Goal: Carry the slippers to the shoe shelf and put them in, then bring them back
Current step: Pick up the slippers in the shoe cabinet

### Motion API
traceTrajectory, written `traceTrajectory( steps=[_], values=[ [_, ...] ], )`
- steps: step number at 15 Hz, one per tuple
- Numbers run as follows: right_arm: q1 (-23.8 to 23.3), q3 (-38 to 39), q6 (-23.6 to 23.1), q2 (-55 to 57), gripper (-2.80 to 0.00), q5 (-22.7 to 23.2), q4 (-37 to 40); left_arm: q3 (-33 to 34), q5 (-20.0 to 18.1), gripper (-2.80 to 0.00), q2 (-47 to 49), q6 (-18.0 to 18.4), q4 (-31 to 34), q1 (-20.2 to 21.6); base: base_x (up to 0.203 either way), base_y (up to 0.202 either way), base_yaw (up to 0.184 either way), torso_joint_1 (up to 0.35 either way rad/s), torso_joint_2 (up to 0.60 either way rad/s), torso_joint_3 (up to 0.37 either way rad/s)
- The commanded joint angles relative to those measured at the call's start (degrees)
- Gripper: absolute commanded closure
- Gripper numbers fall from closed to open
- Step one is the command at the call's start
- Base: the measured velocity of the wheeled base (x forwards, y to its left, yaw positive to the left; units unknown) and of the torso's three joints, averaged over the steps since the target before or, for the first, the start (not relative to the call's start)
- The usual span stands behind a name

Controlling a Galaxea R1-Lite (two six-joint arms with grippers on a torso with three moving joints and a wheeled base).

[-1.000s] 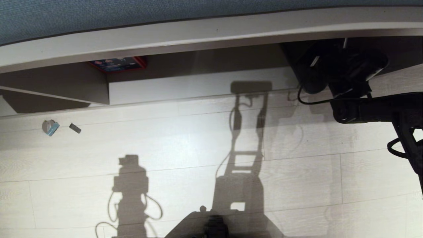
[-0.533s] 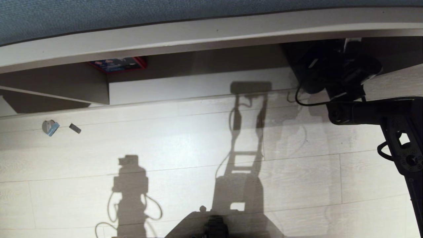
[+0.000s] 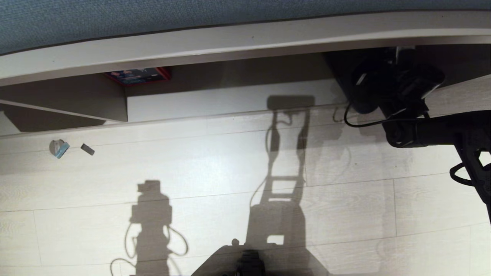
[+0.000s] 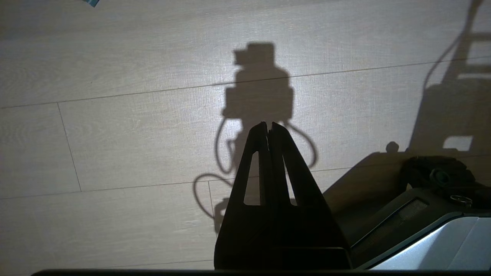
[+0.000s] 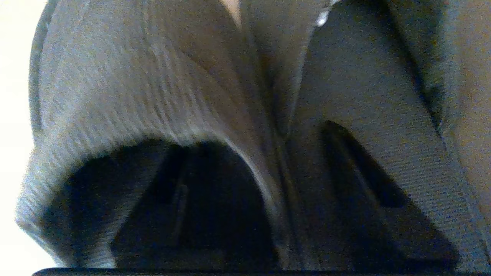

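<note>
Right end effector (image 3: 378, 90): in the head view it reaches into the right part of the shoe shelf (image 3: 230, 73), above the pale base board (image 3: 230, 100); its fingertips are lost in the shadow there.
Right end effector state: in the right wrist view one dark finger (image 5: 184, 199) lies inside the opening of a slipper and the other (image 5: 356, 168) lies against the fabric beside it, with a fold of fabric between them; whether it is clamped on that fold I cannot tell.
Slippers (image 5: 161, 84): grey ribbed fabric fills the right wrist view, right at the fingers; in the head view they are hidden by the arm and the dark of the shelf.
Left end effector (image 4: 267, 128): seen only in the left wrist view, hanging over the floor (image 4: 115, 134) with its two fingers pressed together and nothing between them.
Shoe shelf details: only the head view shows the upright panel (image 3: 76, 100) and the small red box (image 3: 139, 74) at the back, well to the left of the arm.
Floor near the shelf's left end: two small scraps (image 3: 71, 148) lie there, in the head view.
Robot base (image 4: 422, 218): a corner of it shows in the left wrist view.
</note>
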Motion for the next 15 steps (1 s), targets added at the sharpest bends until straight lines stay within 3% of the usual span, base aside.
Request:
traceTrajectory(
  steps=[1,10,15],
  values=[
    [-0.1,7.3,-1.3,-4.7,0.00,0.0,2.1,0.0,0.0,0.00,0.0,0.0,0.0,0.1,0.000,0.000,0.000,0.000,0.00,0.000],
    [-3.1,28.0,-5.1,-14.0,0.00,-0.1,4.2,0.1,0.0,0.00,0.0,0.0,-0.1,0.0,0.000,0.000,0.000,0.000,0.00,0.000],
    [-3.0,27.5,-4.9,-14.6,0.00,0.4,1.6,0.1,0.0,0.00,0.0,0.0,-0.1,0.0,0.000,0.000,0.000,0.000,0.00,0.000]
  ],
)
